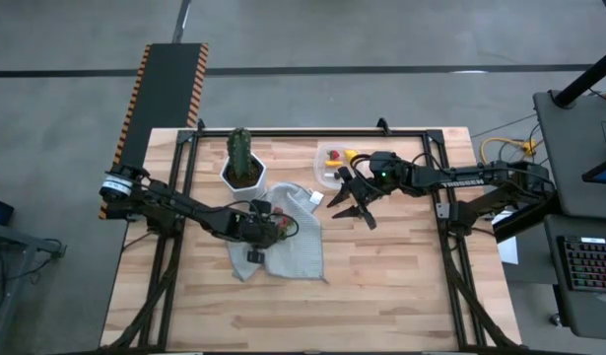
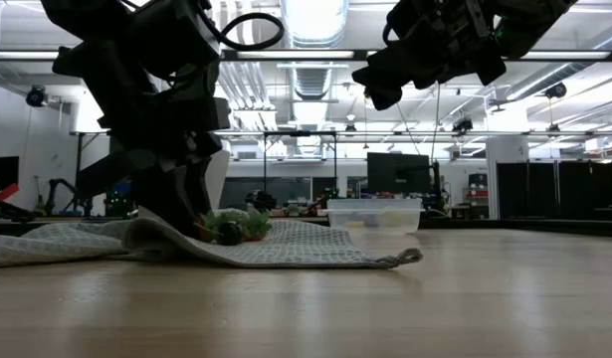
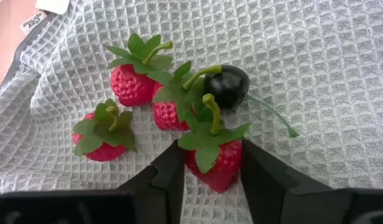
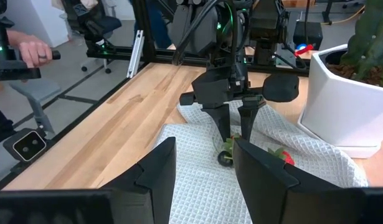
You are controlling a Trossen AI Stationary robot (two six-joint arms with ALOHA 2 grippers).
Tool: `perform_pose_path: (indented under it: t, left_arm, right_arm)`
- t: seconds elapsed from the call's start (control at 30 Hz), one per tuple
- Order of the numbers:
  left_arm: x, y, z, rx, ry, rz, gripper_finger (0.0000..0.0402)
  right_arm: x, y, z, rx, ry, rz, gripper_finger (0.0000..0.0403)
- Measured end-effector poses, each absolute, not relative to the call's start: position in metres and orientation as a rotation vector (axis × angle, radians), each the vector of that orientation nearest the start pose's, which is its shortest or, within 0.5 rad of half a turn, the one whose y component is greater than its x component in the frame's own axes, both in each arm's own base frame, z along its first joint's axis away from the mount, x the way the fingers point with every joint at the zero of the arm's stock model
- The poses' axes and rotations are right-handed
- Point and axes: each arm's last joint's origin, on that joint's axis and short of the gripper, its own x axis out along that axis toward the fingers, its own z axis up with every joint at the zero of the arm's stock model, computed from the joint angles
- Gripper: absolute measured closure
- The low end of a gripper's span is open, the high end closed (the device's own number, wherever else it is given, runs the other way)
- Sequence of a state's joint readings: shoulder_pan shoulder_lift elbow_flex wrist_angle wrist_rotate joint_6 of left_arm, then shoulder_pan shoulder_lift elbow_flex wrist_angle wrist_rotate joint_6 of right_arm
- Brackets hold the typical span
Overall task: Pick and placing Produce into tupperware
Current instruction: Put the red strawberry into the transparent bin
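Several red toy strawberries (image 3: 132,84) and a dark cherry (image 3: 227,86) lie in a cluster on a grey waffle towel (image 1: 295,242). My left gripper (image 3: 211,177) is down on the towel, shut on the nearest strawberry (image 3: 213,163). My right gripper (image 1: 353,203) hangs open above the table, between the towel and the clear tupperware (image 1: 334,164). The tupperware stands near the far edge with yellow and red pieces inside. In the right wrist view my right gripper (image 4: 203,168) has nothing between its fingers. My left gripper pinches the nearest strawberry by the two sides of its red body (image 3: 223,169), one finger on each side. The fingers slant down from above. The strawberry rests on the towel, its green cap and stem (image 3: 210,115) pointing away from the gripper.
A green cactus in a white pot (image 1: 242,164) stands at the towel's far left corner, close to my left arm. The towel's edge is rumpled and raised (image 2: 156,239). A person's hand (image 4: 30,50) shows beyond the table. Bare wood lies along the near edge.
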State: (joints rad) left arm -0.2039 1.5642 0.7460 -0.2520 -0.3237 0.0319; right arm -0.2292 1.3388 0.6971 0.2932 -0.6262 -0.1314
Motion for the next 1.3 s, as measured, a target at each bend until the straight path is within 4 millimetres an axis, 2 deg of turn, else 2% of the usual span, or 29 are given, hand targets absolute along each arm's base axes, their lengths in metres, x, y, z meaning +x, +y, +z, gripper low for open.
perform_pose_path:
  t: [0.3, 0.77, 1.07, 1.3]
  left_arm:
    - [0.276, -0.047, 0.152, 0.305, 1.021, 0.096, 0.0295]
    - [0.282, -0.048, 0.174, 0.323, 1.088, 0.099, 0.0295]
    - [0.284, -0.049, 0.198, 0.332, 1.114, 0.100, 0.0295]
    - [0.279, -0.048, 0.222, 0.325, 1.039, 0.117, 0.0295]
  right_arm:
    - [0.274, -0.046, 0.231, 0.017, 0.292, 0.413, 0.0252]
    - [0.274, -0.047, 0.231, 0.017, 0.293, 0.412, 0.0252]
    - [0.274, -0.047, 0.230, 0.018, 0.295, 0.413, 0.0252]
    - [0.273, -0.046, 0.230, 0.022, 0.304, 0.413, 0.0252]
